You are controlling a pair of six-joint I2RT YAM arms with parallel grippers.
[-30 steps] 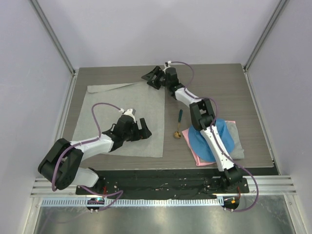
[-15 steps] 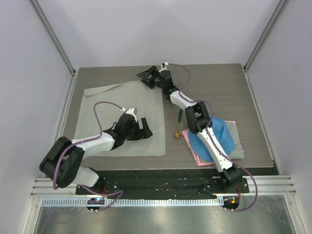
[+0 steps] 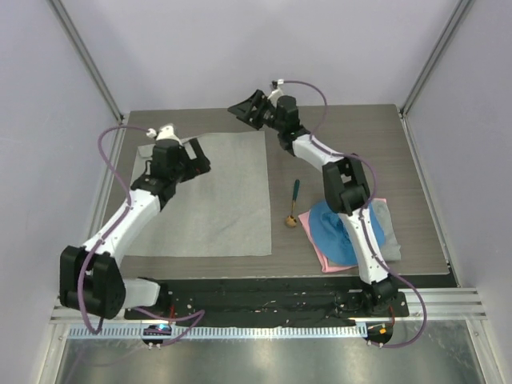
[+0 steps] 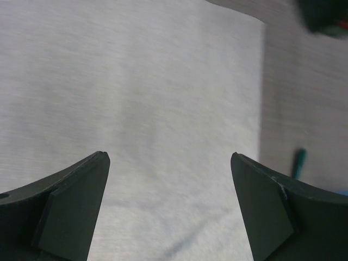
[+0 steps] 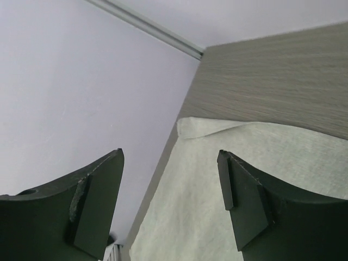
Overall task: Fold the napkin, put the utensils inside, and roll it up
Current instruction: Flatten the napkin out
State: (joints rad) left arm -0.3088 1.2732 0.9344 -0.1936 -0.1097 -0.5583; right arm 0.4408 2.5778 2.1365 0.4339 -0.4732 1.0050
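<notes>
1. Two grippers are in view and neither carries anything. The left gripper [image 3: 198, 157] hangs over the far-left part of the cloth with its jaws spread wide. The right gripper [image 3: 242, 108] is also spread apart, held off the cloth by its far edge.
2. The large, light grey, square napkin of thin fabric [image 3: 212, 200] lies flat and unfolded on the left half of the dark wood-grain table [image 3: 364, 140].
3. It looks light, limp and easily dragged, so it will likely sag and crease when lifted. A pinch at a corner or along one edge should serve best. In the right wrist view the far-left corner [image 5: 186, 128] curls up slightly, which offers a lip to catch.
4. The small spoon with its slim dark green handle and gold bowl [image 3: 293, 204] rests on bare wood just right of the napkin, not touching it.
5. The left wall [image 3: 48, 160] runs close beside the napkin's left edge. Right of the spoon, a crumpled blue cloth [image 3: 340, 228] lies over a pink cloth [image 3: 328, 260]. Folding toward the middle looks freest.
</notes>
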